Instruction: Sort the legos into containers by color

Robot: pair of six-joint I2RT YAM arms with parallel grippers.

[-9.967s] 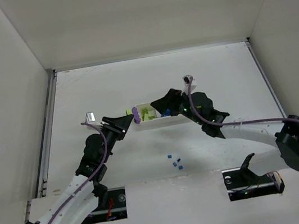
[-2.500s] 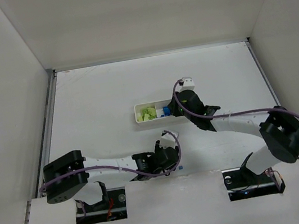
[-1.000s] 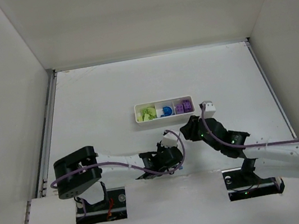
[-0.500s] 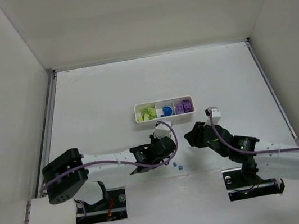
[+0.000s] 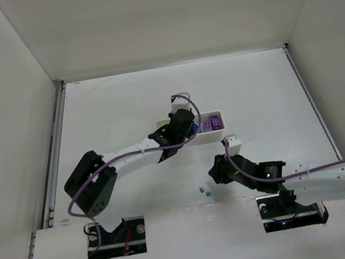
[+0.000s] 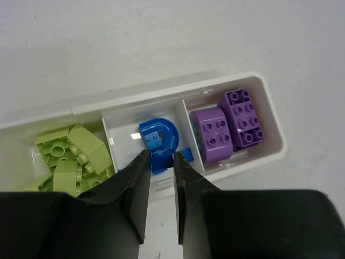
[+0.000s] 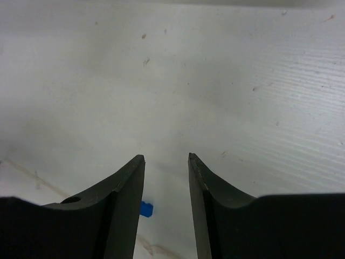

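The containers are three compartments of one white tray. Lime legos fill its left compartment. A round blue piece lies in the middle one, and two purple bricks sit in the right one. My left gripper hovers over the middle compartment, shut on a tiny blue bit at its tips. Two tiny blue bits lie on the near table. My right gripper hangs open just right of them, one bit beside its left finger.
White walls enclose the table on the left, back and right. The left arm stretches diagonally from its base to the tray. The right arm lies low along the near edge.
My left gripper has carried a blue bit from the near table up to the tray's middle compartment. The right gripper has swung right and nearer, toward the two bits still on the table.
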